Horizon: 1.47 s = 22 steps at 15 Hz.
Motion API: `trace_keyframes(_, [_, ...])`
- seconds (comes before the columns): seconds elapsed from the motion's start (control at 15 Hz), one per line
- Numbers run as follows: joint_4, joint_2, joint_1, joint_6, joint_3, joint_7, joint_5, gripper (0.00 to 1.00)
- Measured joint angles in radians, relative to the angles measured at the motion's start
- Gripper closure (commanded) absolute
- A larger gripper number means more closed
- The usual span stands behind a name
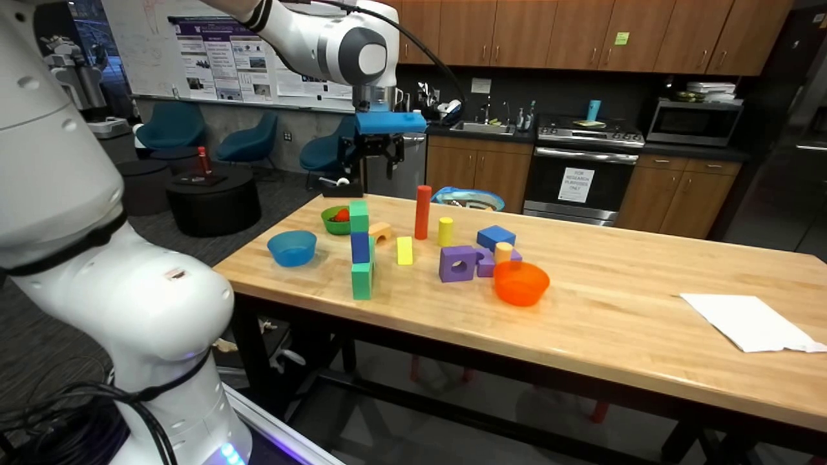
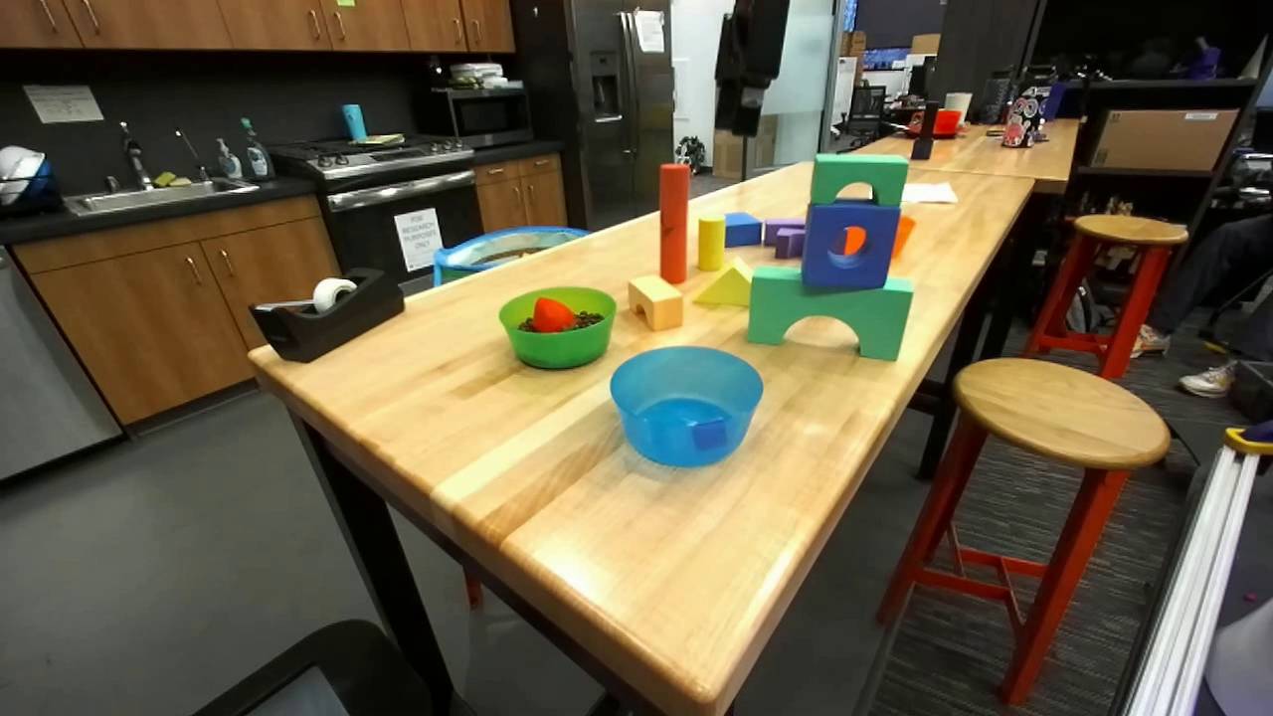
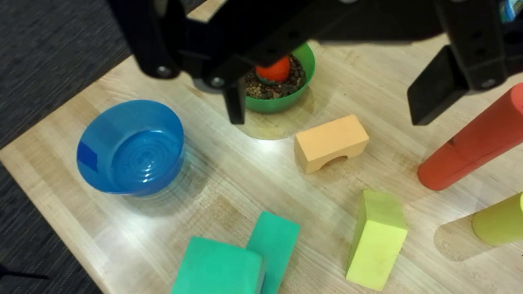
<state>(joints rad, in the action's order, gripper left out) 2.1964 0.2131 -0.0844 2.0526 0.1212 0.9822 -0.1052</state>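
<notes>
High over the table, my gripper [image 3: 329,122] stands open with nothing between its fingers; the jaws are wide apart. In the wrist view it partly hides a green bowl [image 3: 278,106], which holds a red strawberry-like thing [image 3: 278,70] on dark bean-like bits. Nearest below the gap lies an orange arch block [image 3: 333,139]. A blue bowl [image 3: 141,163] sits to the left, with a small blue piece [image 2: 709,435] showing at its wall. A green arch block [image 2: 830,308], a blue block with a hole [image 2: 823,254] and a smaller green arch [image 2: 857,179] are stacked upright.
A tall red cylinder [image 1: 422,213], a yellow cylinder [image 1: 446,231], a yellow triangle [image 2: 731,285], purple blocks [image 1: 457,263] and a blue block [image 1: 496,236] stand around. An orange bowl [image 1: 521,284], white paper [image 1: 749,320] and a tape dispenser [image 2: 328,313] are also on the table [image 1: 614,323].
</notes>
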Motion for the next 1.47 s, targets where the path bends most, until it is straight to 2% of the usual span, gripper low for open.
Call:
trace_keyframes(0.4, [-0.046,-0.059,0.013,0.002,-0.002,-0.021,-0.111,0.00])
trace_keyframes(0.73, [-0.096,-0.141,0.013,0.045,-0.025,-0.131,-0.173,0.00])
trace_keyframes(1.13, [-0.110,-0.160,0.028,0.106,-0.047,-0.283,-0.163,0.00])
trace_keyframes(1.47, [-0.105,-0.153,0.037,0.111,-0.054,-0.426,-0.087,0.00])
